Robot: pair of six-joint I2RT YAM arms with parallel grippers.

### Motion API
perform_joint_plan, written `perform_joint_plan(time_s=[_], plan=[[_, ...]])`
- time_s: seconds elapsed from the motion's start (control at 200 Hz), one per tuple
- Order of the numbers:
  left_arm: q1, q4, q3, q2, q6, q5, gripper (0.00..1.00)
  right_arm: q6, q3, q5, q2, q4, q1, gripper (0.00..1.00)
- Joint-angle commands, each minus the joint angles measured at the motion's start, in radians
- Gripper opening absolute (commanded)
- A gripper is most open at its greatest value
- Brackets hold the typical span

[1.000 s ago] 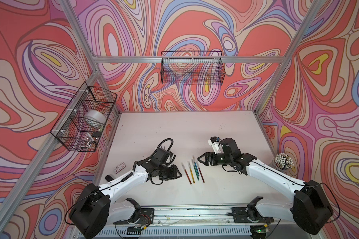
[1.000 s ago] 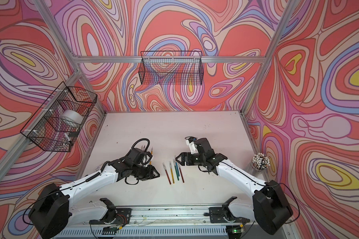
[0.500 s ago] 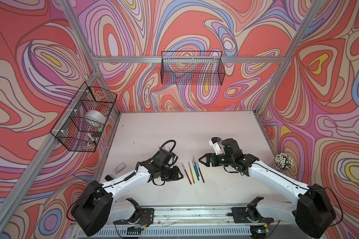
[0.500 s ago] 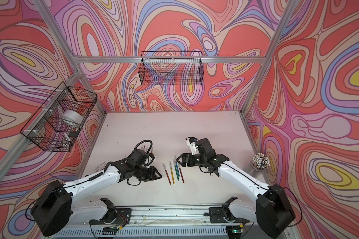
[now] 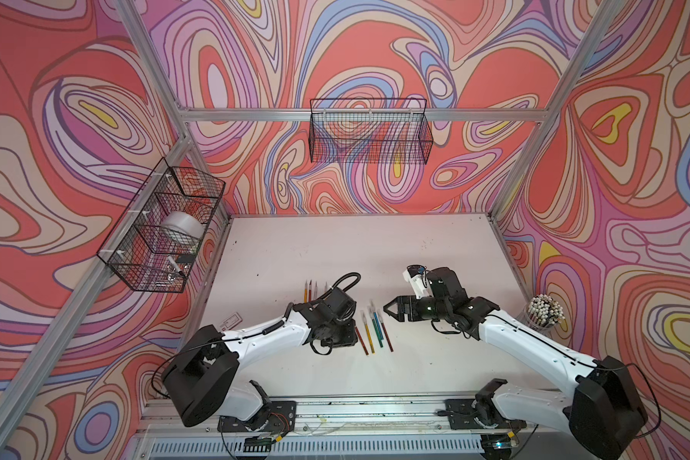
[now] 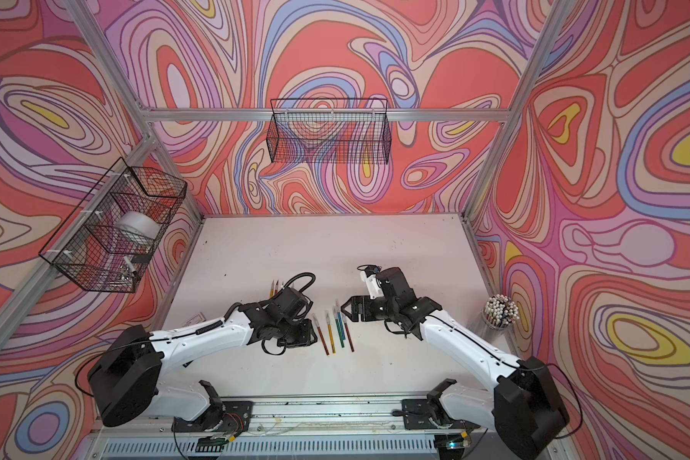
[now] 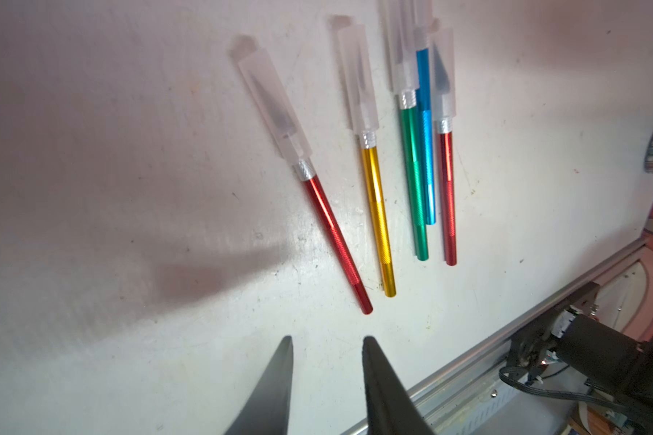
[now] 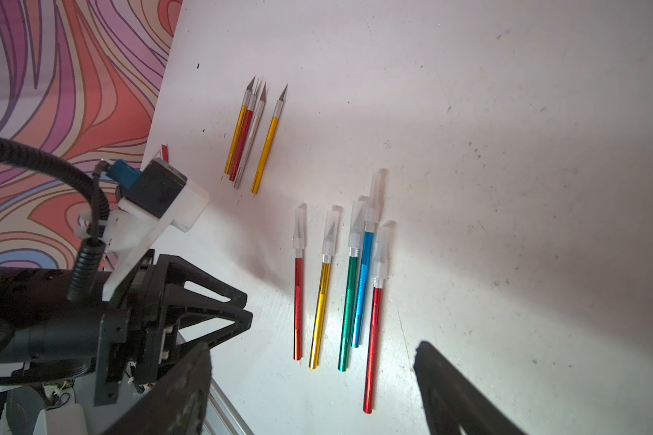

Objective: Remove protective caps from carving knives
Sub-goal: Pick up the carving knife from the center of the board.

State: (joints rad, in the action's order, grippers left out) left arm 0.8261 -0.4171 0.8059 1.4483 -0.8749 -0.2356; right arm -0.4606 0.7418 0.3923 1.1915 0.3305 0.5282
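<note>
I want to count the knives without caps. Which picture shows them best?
The right wrist view: all four uncapped knives lie in plain sight. Both top views show only their blade ends behind the left arm. The left wrist view misses them.

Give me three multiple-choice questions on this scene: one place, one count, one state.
1. Where is the cup of white-tipped sticks? A) among the knives B) at the table's right edge C) at the table's back edge
2. How many knives wear caps? A) three B) five C) eight
3. The right hand is: A) open, empty B) shut on a knife C) shut on a cap
B: it stands far right, away from the knives. B: five sleeved blades show. A: its jaws stand wide apart, nothing between.
</note>
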Motion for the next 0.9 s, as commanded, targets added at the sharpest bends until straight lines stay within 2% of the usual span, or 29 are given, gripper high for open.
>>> perform_joint_plan(time_s=[0.0,0.516,0.896], plan=[[0.028,-0.073,0.049,0.036,-0.063,0.082,0.34,0.010,-0.005,-0.015,-0.024,0.013,0.007,0.86],[0.096,-0.179,0.199,0.197,-0.084,0.188,0.34,0.015,-0.004,-0.030,-0.044,0.043,0.007,0.86],[0.113,-0.174,0.247,0.284,-0.071,0.184,0.32,0.026,0.002,-0.056,-0.055,0.070,0.007,0.86]])
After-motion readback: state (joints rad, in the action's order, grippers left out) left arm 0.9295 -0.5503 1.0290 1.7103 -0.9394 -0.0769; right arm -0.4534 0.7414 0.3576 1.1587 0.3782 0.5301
